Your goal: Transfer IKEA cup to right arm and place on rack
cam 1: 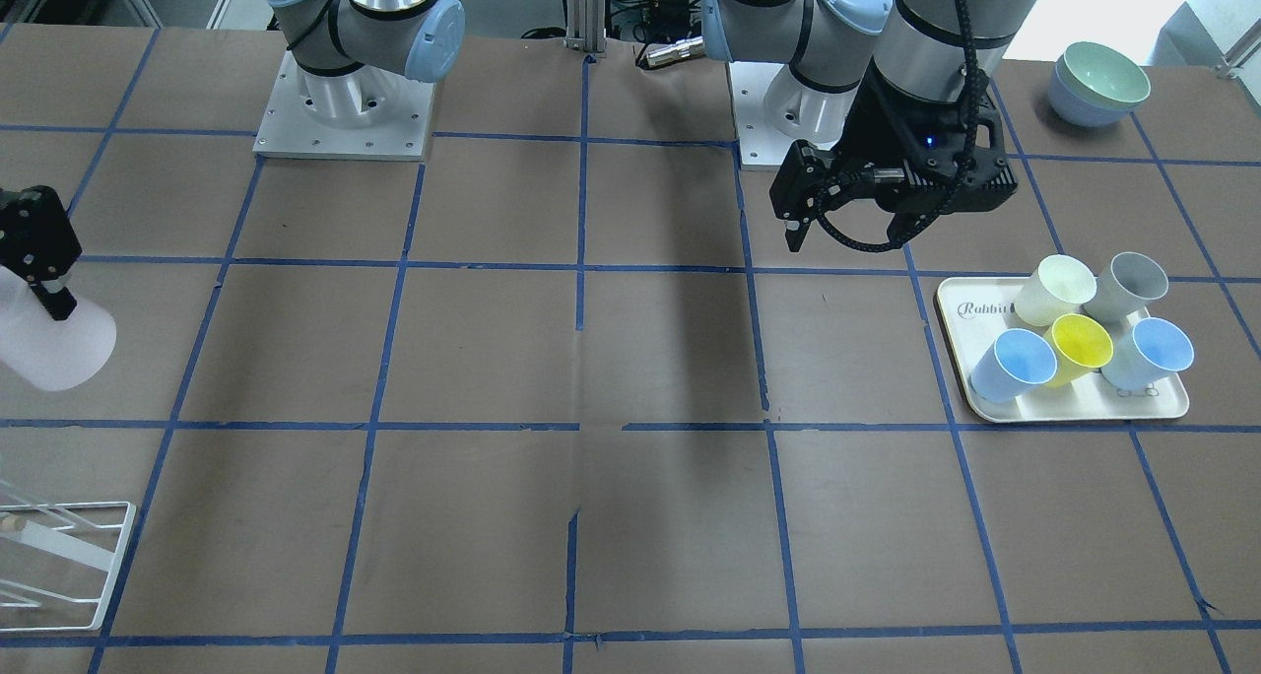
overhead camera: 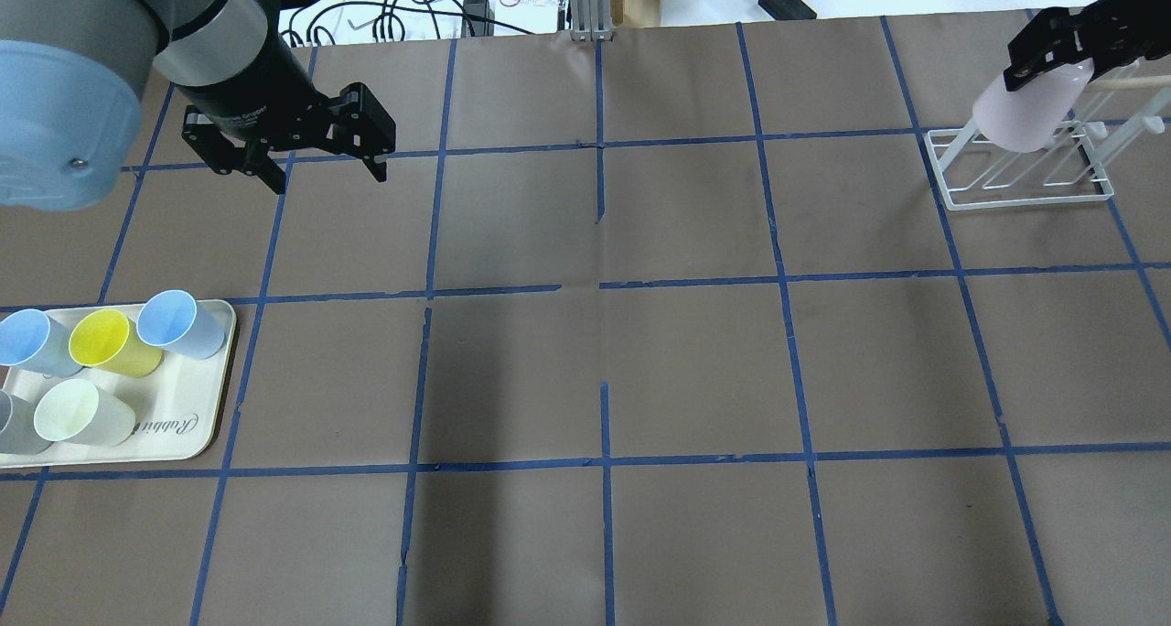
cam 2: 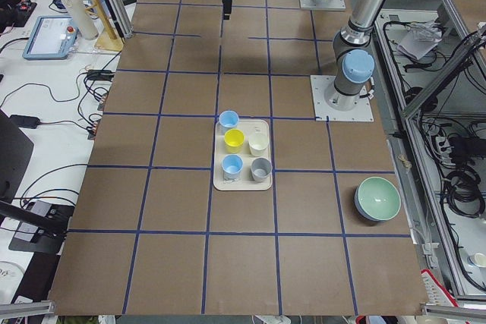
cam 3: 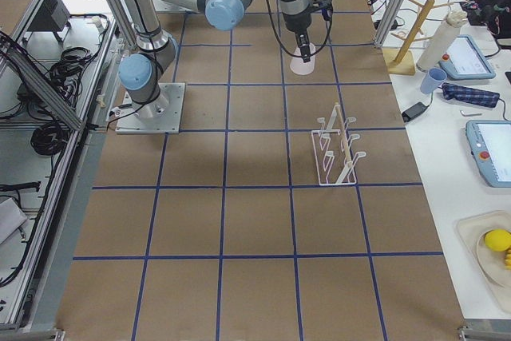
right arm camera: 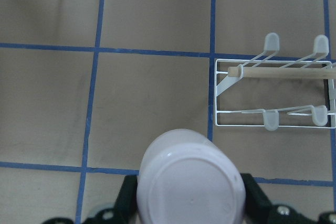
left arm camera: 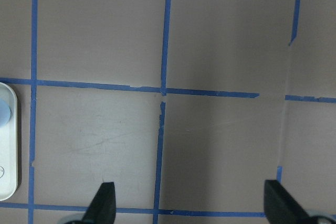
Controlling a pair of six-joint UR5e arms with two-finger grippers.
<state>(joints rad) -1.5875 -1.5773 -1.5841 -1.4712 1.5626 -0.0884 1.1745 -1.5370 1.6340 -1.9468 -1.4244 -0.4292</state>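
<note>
My right gripper (overhead camera: 1052, 59) is shut on the pale pink IKEA cup (overhead camera: 1029, 113) and holds it tilted in the air, apart from the white wire rack (overhead camera: 1015, 182). In the right wrist view the cup (right arm camera: 191, 182) fills the bottom, and the rack (right arm camera: 273, 93) with its wooden-tipped peg lies ahead to the right. The front view shows this gripper (cam 1: 39, 250) and cup (cam 1: 49, 344) at the left edge, with the rack (cam 1: 59, 556) below them. My left gripper (overhead camera: 327, 176) is open and empty above bare table, and it also shows in the left wrist view (left arm camera: 191, 205).
A cream tray (overhead camera: 197, 415) with several cups, yellow, pale yellow, grey and light blue, sits on my left side. Stacked bowls (cam 1: 1098, 83) stand at the table corner near the left arm's base. Blue tape lines grid the brown table.
</note>
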